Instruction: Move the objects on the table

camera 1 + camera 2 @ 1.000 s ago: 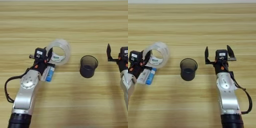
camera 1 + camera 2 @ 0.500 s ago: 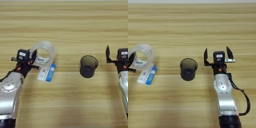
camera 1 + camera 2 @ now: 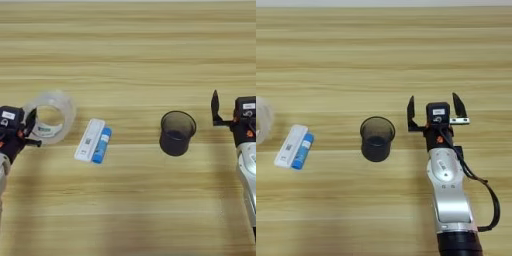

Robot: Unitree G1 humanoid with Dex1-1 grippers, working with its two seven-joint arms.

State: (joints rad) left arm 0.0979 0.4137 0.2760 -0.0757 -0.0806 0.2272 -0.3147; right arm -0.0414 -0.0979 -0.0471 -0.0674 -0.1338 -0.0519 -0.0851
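The clear tape ring (image 3: 50, 117) with a white-and-green label inside is at the far left of the table (image 3: 128, 55), tilted up. My left gripper (image 3: 31, 132) is at the left edge, shut on the ring's near wall. Only a sliver of the ring (image 3: 261, 120) shows in the right eye view. My right gripper (image 3: 434, 104) stands open at the right, a little right of the dark cup (image 3: 377, 138), with nothing between its fingers (image 3: 411, 112).
A flat white piece with a blue tube beside it (image 3: 93, 141) lies on the table between the tape ring and the dark cup (image 3: 176, 132). The right arm (image 3: 448, 195) runs toward the near edge.
My left gripper has swung left with the tape ring in it, away from the cup. The white and blue piece now lies uncovered. The right arm has barely moved.
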